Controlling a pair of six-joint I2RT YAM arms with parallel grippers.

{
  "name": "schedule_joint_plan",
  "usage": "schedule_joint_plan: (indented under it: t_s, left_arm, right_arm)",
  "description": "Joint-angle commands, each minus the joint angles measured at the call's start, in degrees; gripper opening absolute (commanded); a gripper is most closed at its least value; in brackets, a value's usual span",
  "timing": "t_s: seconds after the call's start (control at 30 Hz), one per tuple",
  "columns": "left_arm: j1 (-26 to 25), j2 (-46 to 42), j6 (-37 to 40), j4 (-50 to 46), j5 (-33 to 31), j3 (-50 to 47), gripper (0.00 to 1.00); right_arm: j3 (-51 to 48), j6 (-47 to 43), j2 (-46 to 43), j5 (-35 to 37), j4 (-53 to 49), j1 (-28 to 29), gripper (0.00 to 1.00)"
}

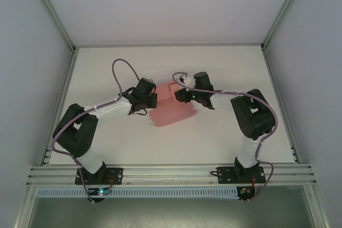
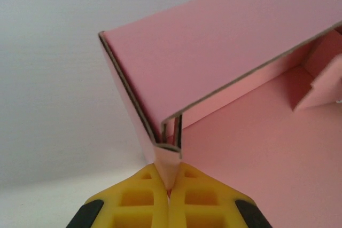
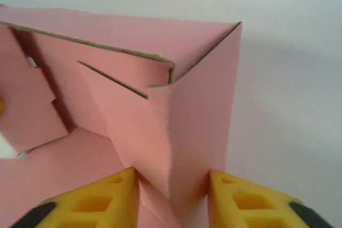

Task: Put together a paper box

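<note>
Top external view: the paper box (image 1: 171, 111), pink card partly folded, lies mid-table (image 1: 224, 68) between the two arms. Left tool (image 2: 170, 185): fully closed, pinching a doubled corner fold at the foot of one raised wall. Right tool (image 3: 172, 177): fingers part open, astride another upright corner and close against the card; whether they already clamp it cannot be told. Step in hand, as judged: squaring the raised walls so that the loose flaps can be tucked in. To do it well, the left pinch should anchor the sheet while the right presses along the crease, not across the panel, lest the thin card buckle. Pose: both arms reach inward, elbows out, wrists low, facing each other across the box.
</note>
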Motion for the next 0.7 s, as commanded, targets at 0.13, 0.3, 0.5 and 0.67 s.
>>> schedule_joint_plan:
  t_s: [0.13,0.3,0.5,0.67]
  left_arm:
    - [-1.08,2.99,0.68,-3.08,5.48,0.43,0.00]
    - [-1.06,2.39,-2.84,-8.27,-0.29,1.86,0.00]
    - [-1.10,3.66,-18.25,-26.00,-25.08,5.28,0.00]
    - [-1.08,4.60,-25.25,-35.94,-35.01,6.54,0.00]
  right_arm:
    - [0.61,1.83,2.71,11.37,-6.27,3.83,0.16]
    - [2.64,6.47,1.19,35.43,-12.82,7.69,0.00]
    - [5.00,17.58,-1.04,61.35,-24.00,9.08,0.00]
    - [6.70,20.30,-2.95,73.17,-31.13,8.66,0.00]
